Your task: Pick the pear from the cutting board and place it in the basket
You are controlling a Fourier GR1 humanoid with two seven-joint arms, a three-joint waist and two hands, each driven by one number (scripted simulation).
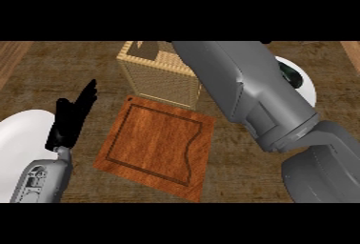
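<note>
The wooden cutting board (158, 147) lies in the middle of the counter with nothing on it. Just behind it stands the woven basket (160, 78). No pear shows anywhere. My right forearm (246, 90) reaches from the lower right up over the basket's right rim. Of my right hand (149, 45) only a dark bit shows above the basket's opening, at the top edge of the view. My left hand (70, 119) rests open at the left, fingers up, beside the board.
A white plate (17, 138) lies at the left edge, partly under my left forearm. Another white plate (306, 88) at the right, behind my right arm, holds a dark green thing (290, 72). The counter is brown wood.
</note>
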